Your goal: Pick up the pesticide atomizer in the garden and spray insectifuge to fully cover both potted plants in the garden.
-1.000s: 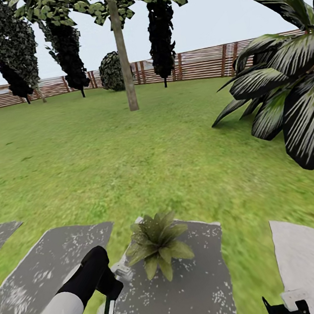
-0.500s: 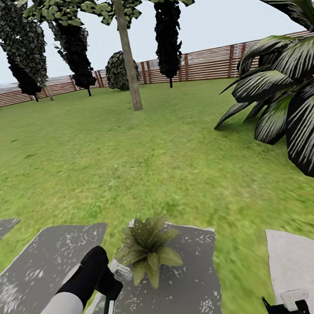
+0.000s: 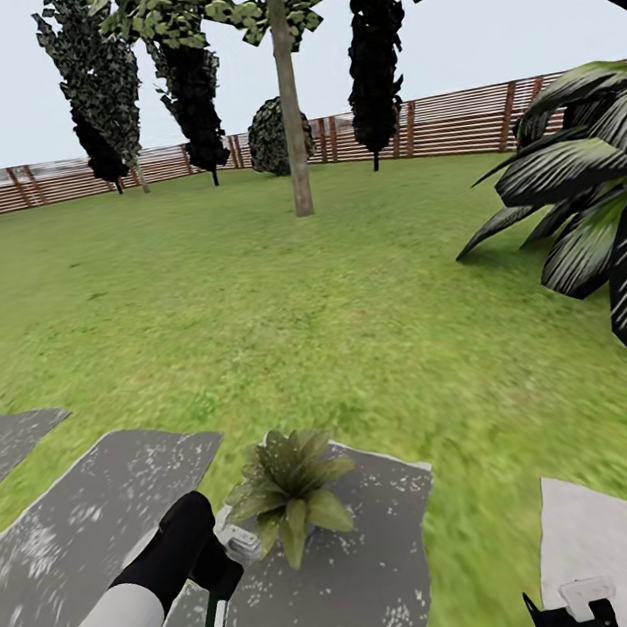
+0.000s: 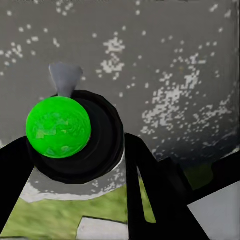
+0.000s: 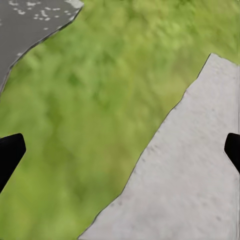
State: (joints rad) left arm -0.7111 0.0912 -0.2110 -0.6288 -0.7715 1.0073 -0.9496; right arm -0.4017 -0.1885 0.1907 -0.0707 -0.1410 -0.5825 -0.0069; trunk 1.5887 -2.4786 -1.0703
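Slim dark green spray bottle with pale stripe and light grey trigger head (image 3: 215, 612) held in the black left gripper (image 3: 219, 571), near left of the scene.

Jaws closed around the bottle, nozzle head touching or just beside the low rosette of pointed green leaves (image 3: 284, 480) on a speckled grey stepping stone (image 3: 357, 590). In the left wrist view, black fingers (image 4: 150, 180) flanking the bottle's bright green round end (image 4: 57, 127) above the same stone. Black right gripper (image 3: 569, 614) low at near right, over a pale grey slab (image 5: 195, 175) and green lawn (image 5: 100, 100); fingertips (image 5: 10, 152) spread wide apart, nothing between them. Far off, brown slatted wooden fence (image 3: 446, 125), slender tree trunk (image 3: 290, 105); at right, huge dark plant with white-striped leaves (image 3: 589, 199).
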